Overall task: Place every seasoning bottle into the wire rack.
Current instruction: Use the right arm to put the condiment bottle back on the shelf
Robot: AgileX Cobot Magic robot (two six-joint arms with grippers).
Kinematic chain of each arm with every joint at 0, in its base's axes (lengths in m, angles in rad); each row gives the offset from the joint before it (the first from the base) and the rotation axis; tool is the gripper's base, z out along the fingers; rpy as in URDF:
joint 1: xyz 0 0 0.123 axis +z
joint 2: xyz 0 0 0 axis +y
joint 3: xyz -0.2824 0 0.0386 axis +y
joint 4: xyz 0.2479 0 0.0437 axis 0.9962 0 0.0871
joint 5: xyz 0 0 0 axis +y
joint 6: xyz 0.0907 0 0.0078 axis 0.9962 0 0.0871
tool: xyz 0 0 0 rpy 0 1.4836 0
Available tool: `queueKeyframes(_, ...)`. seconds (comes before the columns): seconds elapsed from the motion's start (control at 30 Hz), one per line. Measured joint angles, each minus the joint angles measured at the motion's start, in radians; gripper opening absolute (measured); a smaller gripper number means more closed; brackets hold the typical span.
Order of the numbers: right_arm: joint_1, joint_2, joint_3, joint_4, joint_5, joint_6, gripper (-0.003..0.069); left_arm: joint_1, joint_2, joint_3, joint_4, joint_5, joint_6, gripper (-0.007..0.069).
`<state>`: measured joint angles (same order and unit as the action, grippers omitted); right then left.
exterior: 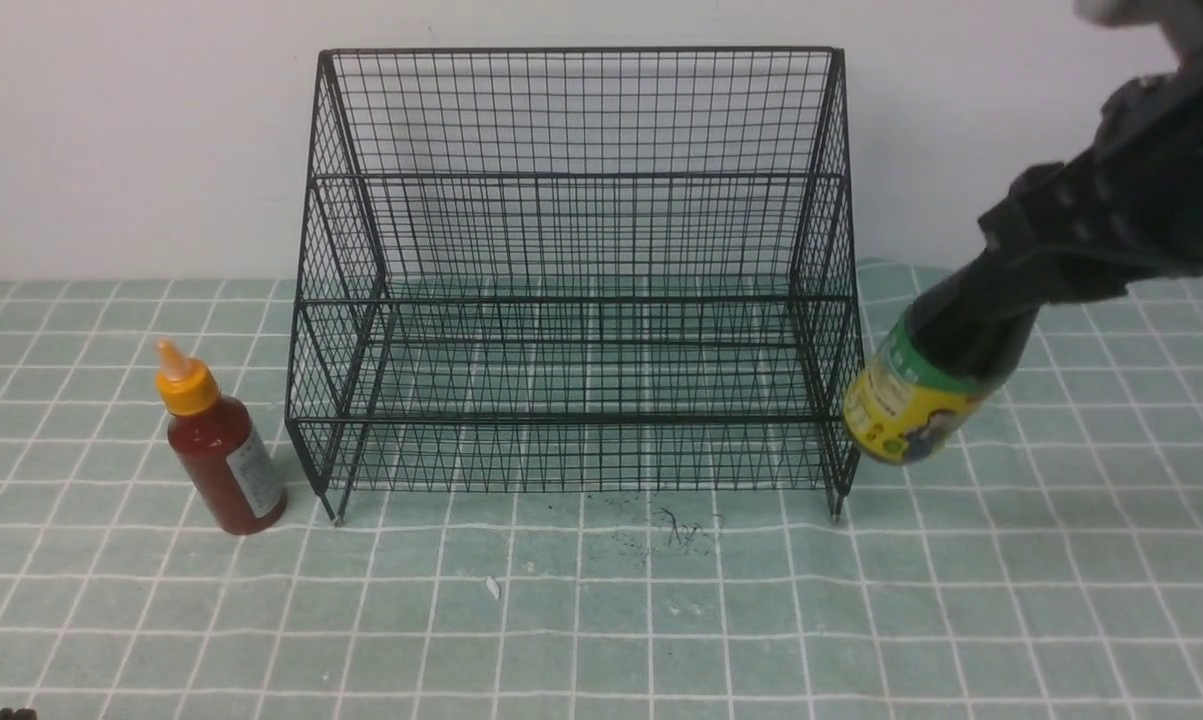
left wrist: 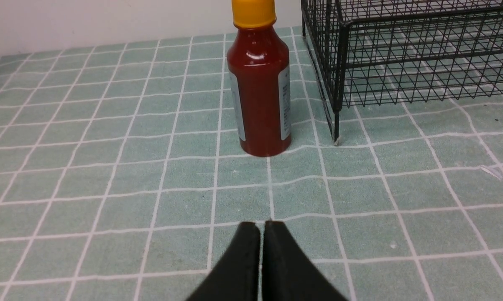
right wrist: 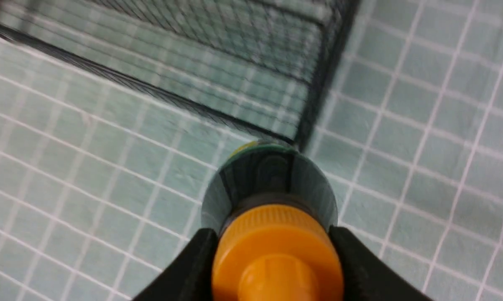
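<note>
Front view has the wire rack sitting dead center at the back of the green tiled worktop, and neither shelf has anything on it.

Over at the right edge of the frame the right tool comes in from the upper right corner and is clamped on the top end of the dark-sauce bottle. That bottle is tilted, with its top leaning up and to the right and its yellow-green label end pointing down-left, just beside the rack's front right corner. It's outside the rack. Can't really tell if its base is touching the worktop or hanging just off it.

Right wrist view backs up the grip: the right tool has one black finger on each side of the orange cap, with the dark-sauce bottle hanging below it and a blurry corner of the wire rack just past it.

The red-sauce bottle stands upright on the worktop in the lower left of the front view, just beside the rack's front left leg and outside it.

Left wrist view shows the left tool fully closed and holding nothing, sitting low over the tiles. The red-sauce bottle is straight ahead of it but well apart, with the wire rack next to the bottle.
</note>
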<state>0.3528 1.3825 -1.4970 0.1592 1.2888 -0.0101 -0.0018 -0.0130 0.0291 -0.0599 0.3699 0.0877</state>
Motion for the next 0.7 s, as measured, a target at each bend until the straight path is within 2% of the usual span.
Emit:
queueKeyframes(0.17, 0.005, 0.059, -0.123, 0.005, 0.003, -0.037, 0.0302, 0.0, 0.0, 0.0, 0.0, 0.0, 0.0, -0.0006)
queueKeyframes(0.37, 0.005, 0.241, -0.263, 0.01, 0.001, -0.054, 0.0302, 0.0, 0.0, 0.0, 0.0, 0.0, 0.0, -0.0006)
queueKeyframes(0.7, 0.007, 0.393, -0.299, 0.059, -0.002, -0.054, 0.0302, 0.0, 0.0, -0.001, 0.0, 0.0, 0.0, -0.0006)
